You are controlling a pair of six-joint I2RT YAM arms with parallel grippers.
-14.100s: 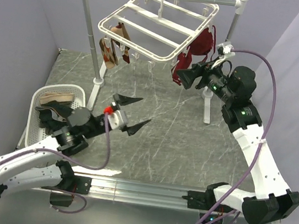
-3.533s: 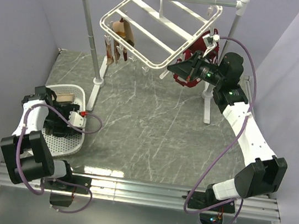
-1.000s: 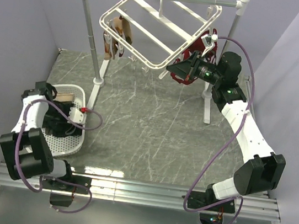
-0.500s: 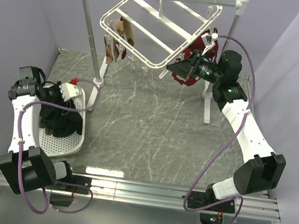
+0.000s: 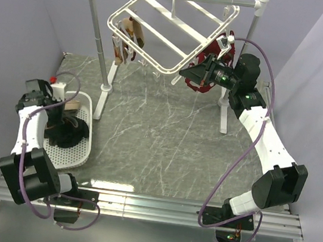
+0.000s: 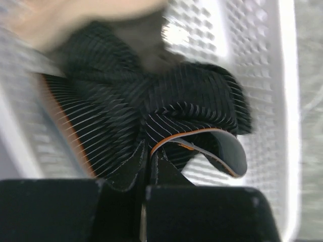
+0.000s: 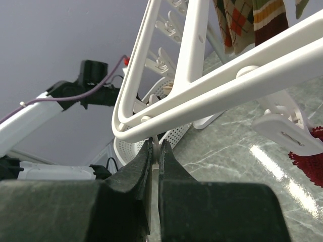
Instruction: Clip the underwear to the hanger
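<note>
Grey marbled worktop point(image 5: 165, 133) lies between lavender walls. At its left edge stands a white basket point(image 5: 63, 155), and inside it the left gripper point(image 6: 147, 154) is clenched on a fold of the black pinstriped underwear point(image 6: 192, 111), which sits bunched in the basket. Toward the far edge, the hanger point(image 7: 237, 80) hangs tilted from a rail stand point(image 5: 96, 36); the right gripper point(image 7: 155, 146) is clamped on its low corner.
</note>
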